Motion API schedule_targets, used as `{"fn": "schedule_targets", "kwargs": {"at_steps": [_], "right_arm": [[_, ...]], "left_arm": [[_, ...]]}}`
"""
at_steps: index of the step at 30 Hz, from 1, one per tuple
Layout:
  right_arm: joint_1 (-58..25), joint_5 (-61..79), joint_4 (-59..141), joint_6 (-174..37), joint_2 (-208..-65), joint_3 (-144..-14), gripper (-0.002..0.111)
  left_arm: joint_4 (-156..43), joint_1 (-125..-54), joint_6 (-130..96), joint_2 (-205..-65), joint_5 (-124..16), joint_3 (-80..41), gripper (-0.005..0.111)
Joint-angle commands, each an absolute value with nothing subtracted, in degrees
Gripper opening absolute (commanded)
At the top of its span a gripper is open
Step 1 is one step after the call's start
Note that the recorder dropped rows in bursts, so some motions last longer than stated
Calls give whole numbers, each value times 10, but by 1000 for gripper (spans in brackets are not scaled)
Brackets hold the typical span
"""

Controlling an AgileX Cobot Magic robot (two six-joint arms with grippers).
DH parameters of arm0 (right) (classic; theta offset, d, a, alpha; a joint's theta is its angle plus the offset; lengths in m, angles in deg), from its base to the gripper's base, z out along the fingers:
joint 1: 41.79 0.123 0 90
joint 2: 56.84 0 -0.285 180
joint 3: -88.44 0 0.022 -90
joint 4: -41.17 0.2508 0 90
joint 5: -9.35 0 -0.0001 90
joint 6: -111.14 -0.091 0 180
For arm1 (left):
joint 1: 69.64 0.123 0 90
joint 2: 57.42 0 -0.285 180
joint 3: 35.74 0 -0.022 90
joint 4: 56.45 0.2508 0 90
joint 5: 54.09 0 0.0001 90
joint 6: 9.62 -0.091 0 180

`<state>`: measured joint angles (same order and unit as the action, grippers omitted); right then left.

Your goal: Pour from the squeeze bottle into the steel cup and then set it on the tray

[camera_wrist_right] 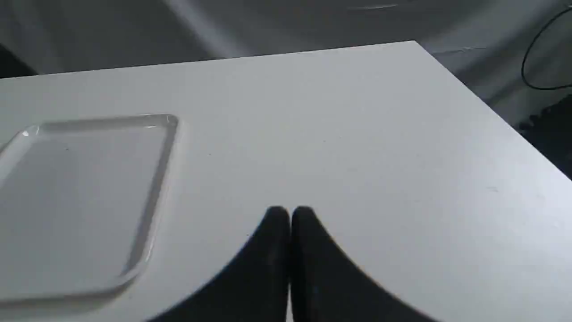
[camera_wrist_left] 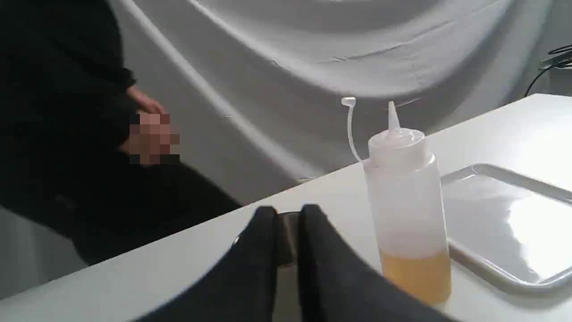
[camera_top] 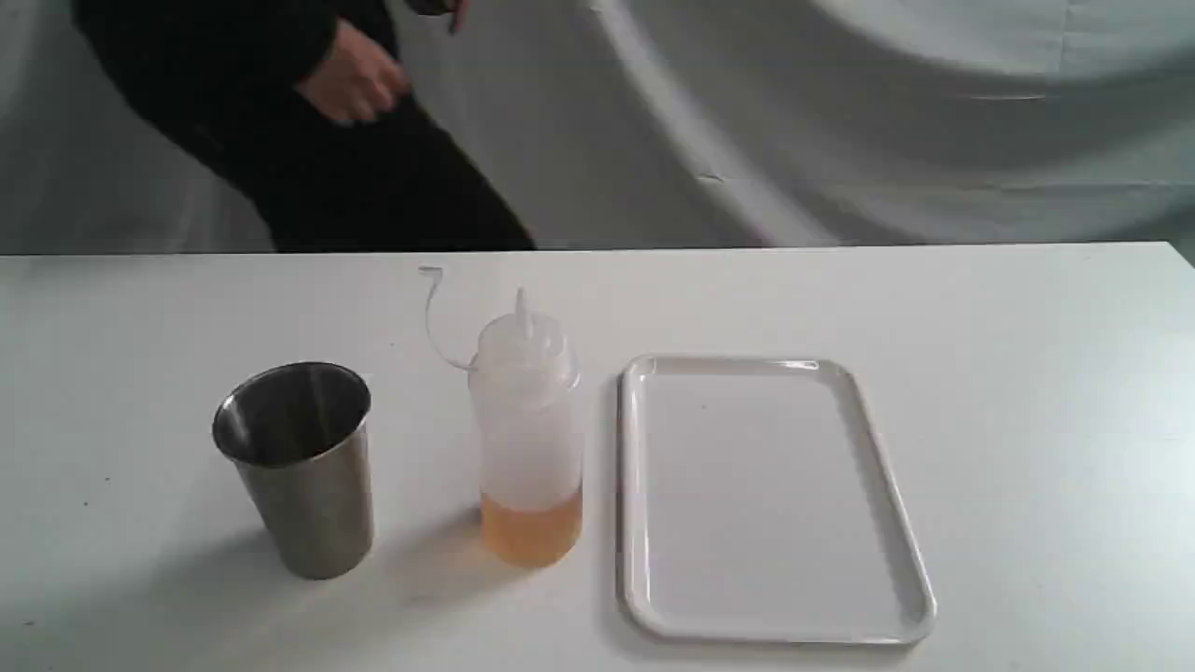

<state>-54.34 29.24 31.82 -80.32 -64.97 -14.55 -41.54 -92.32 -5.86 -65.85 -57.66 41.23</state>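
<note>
The squeeze bottle (camera_top: 527, 429) stands upright at the table's middle, amber liquid low inside, its nozzle uncapped and the small cap hanging on its strap. To its left stands the steel cup (camera_top: 299, 467), upright. To its right the white tray (camera_top: 770, 495) lies flat with nothing on it. Neither gripper shows in the exterior view. In the left wrist view my left gripper (camera_wrist_left: 288, 214) has its fingers nearly together, holding nothing; a sliver of the steel cup (camera_wrist_left: 287, 243) shows behind them, and the bottle (camera_wrist_left: 409, 210) is apart from them. My right gripper (camera_wrist_right: 290, 212) is shut over bare table beside the tray (camera_wrist_right: 156, 179).
A person in black (camera_top: 308, 121) stands behind the table's far left edge, both hands visible. A white cloth backdrop (camera_top: 840, 121) hangs behind the table. The table's right edge (camera_wrist_right: 491, 112) drops off, with cables hanging beyond it.
</note>
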Motion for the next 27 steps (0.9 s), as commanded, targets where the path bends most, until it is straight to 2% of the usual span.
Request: {"fn": "schedule_targets", "kwargs": {"at_steps": [1, 20, 27], "right_arm": [[-545, 289, 312, -800, -646, -143, 0], [-545, 289, 312, -800, -646, -143, 0], [-545, 249, 281, -799, -646, -143, 0]], "left_arm": [[-417, -922, -58, -660, -575, 415, 8], [-417, -922, -58, -660, -575, 415, 8], [-417, -922, -58, -660, -575, 415, 8]]}}
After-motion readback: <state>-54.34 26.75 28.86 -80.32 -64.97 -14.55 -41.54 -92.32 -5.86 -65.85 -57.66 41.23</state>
